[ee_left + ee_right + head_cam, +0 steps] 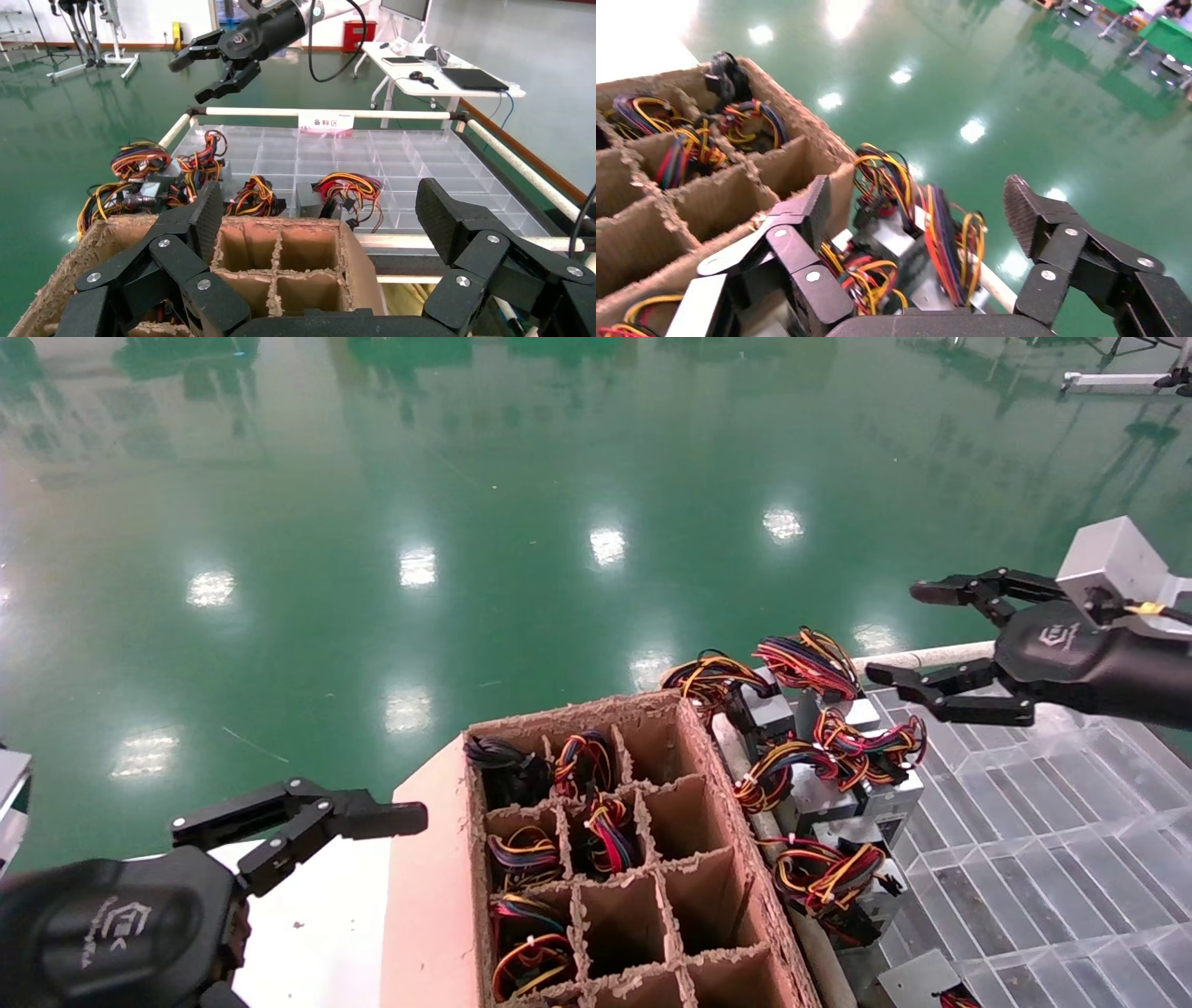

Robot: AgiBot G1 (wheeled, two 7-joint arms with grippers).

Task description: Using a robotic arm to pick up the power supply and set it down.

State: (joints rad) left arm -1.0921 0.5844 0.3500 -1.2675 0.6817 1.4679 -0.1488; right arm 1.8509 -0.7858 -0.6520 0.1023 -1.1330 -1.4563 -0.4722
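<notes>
Several power supplies lie along the near-left edge of the clear grid tray (1024, 822), each a silver box with a bundle of coloured wires. One power supply (771, 710) lies at the far end of that row. My right gripper (899, 631) hangs open above and just right of it, holding nothing. In the right wrist view that power supply (891, 242) shows between and below the open fingers of the right gripper (919, 203). My left gripper (298, 820) stands open and empty at the lower left, beside the cardboard box. The left wrist view shows the left gripper (320, 210) wide open over the box's corner.
A brown cardboard grid box (726, 803) left of the tray holds more wire bundles in several cells. A white rail (931, 657) runs along the tray's far edge, just under the right gripper. Green floor lies beyond. A white desk (436, 77) stands far off.
</notes>
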